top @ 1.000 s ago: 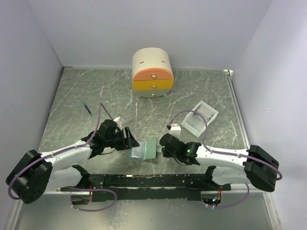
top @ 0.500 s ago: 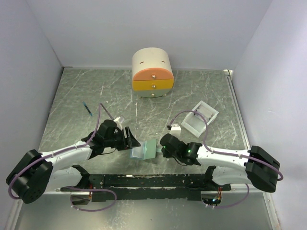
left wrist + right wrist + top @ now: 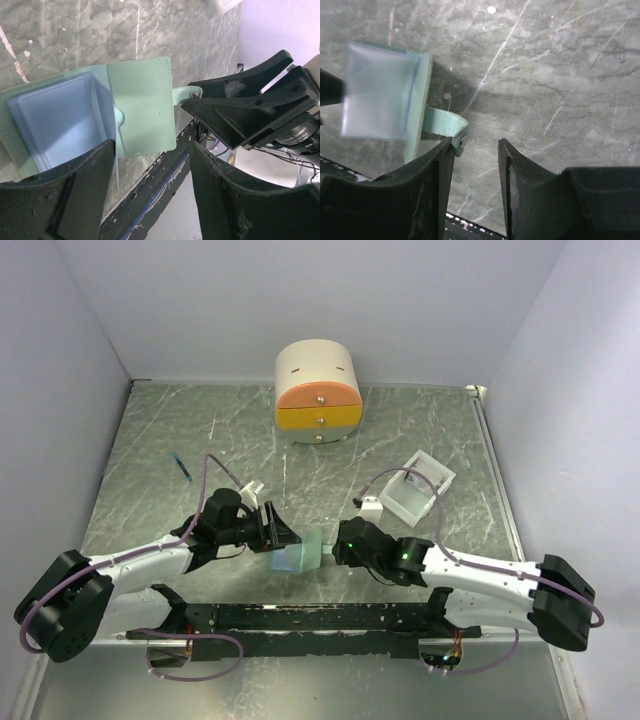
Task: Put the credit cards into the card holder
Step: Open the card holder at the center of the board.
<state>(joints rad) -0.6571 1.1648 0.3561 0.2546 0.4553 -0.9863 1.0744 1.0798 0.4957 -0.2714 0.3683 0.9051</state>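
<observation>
The card holder point(image 3: 300, 556) lay open close to the near edge of the surface, about midway along that edge, between the two end effectors. The left end effector point(image 3: 282, 536) stood with jaws wide, one finger at the corner of the pale blue pockets point(image 3: 55, 125), and nothing appeared clamped between them. The right end effector point(image 3: 476, 145) also stood with jaws apart. The snap end of the closing strap point(image 3: 442, 131) lay against the inner edge of one finger, ungripped. No credit cards could be identified in any view. The step in hand was judged to be preparation of the holder: flap unfolded, pockets exposed, no card inserted. The next move would call for locating and grasping one card by its edge, while the other end effector steadies the holder so that a pocket mouth is accessible.
</observation>
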